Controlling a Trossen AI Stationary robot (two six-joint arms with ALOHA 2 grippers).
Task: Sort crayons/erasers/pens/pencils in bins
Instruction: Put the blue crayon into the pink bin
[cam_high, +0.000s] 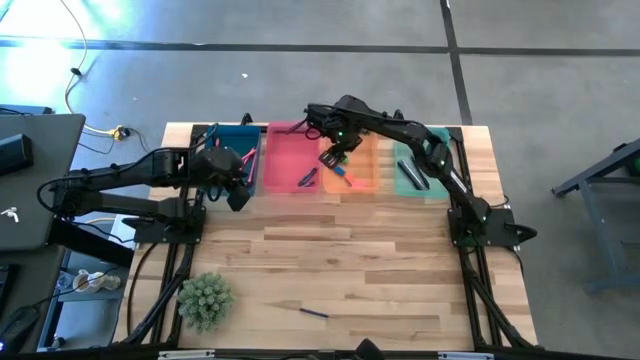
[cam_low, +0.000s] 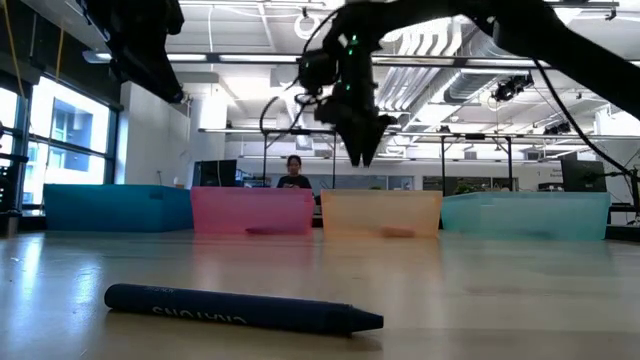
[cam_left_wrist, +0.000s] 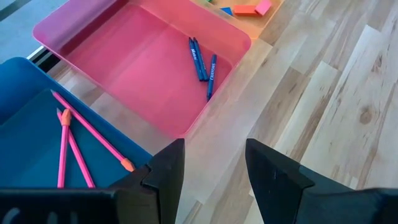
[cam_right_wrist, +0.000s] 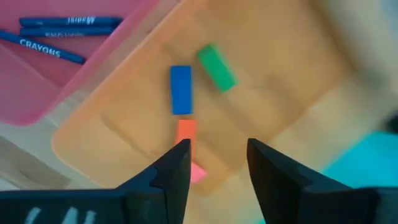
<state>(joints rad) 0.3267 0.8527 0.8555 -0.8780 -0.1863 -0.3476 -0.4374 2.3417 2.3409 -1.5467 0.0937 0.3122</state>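
The four bins are dark blue (cam_high: 238, 150), pink (cam_high: 290, 160), orange (cam_high: 362, 170) and teal-green (cam_high: 418, 172). Blue crayons (cam_left_wrist: 202, 59) lie in the pink one; green (cam_right_wrist: 216, 67), blue (cam_right_wrist: 181, 89), orange and pink erasers lie in the orange one. The pencils (cam_left_wrist: 74, 134) are pink.

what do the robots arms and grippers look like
Both arms are black, jointed, on black bases with black cables trailing. The left gripper and right gripper each have two dark, blocky, flat-faced fingers. A green light glows on the right arm.

One camera looks straight down on the tabletop (cam_high: 350, 260); another sits level with it. Each wrist camera peers closely past its fingers (cam_right_wrist: 177, 174), both sharing the pink bin (cam_left_wrist: 143, 68).
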